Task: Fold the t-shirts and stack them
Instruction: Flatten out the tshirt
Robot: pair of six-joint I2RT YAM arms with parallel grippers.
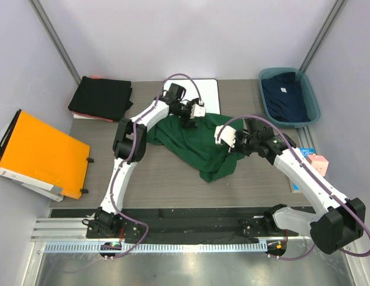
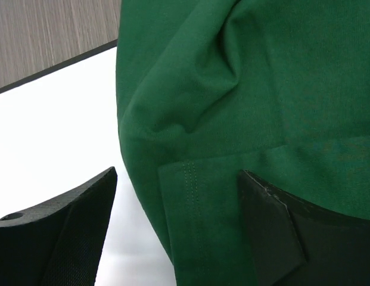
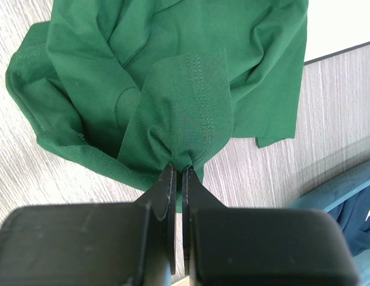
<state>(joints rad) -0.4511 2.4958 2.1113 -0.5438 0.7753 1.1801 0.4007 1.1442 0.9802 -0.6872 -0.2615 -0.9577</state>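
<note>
At the far left we saw an orange folder [image 1: 44, 156] leaning against the wall on the table's left edge. The black folded t-shirts [image 1: 101, 98] sat stacked at the table's far left corner.

Moving toward the middle, the left gripper [image 1: 188, 123] reached over the far edge of the dark green t-shirt [image 1: 196, 149]. That shirt lay crumpled in the middle of the table. In the left wrist view the gripper [image 2: 179, 238] stood released, its jaws wide apart. One of its fingers [image 2: 59, 232] was over the white board [image 2: 53, 131] and the other was over the green cloth [image 2: 232, 89]. A stitched hem lay between them, and neither finger pressed it. The shirt's far edge overlapped the near edge of the board [image 1: 207, 89].

Further right, the right gripper [image 1: 233, 148] met the shirt's right side. From the right wrist camera we saw this gripper [image 3: 179, 179] clenched on a bunched fold of the green shirt [image 3: 143, 89]. The fold's stitched hem fanned out just beyond the fingertips, while the rest of the shirt spread over the wood-grain surface.

At the far right corner a teal bin [image 1: 310, 98] held the navy t-shirt [image 1: 285, 100], well apart from the green one. Near the table's right edge lay a small pink and blue package [image 1: 313, 161].
</note>
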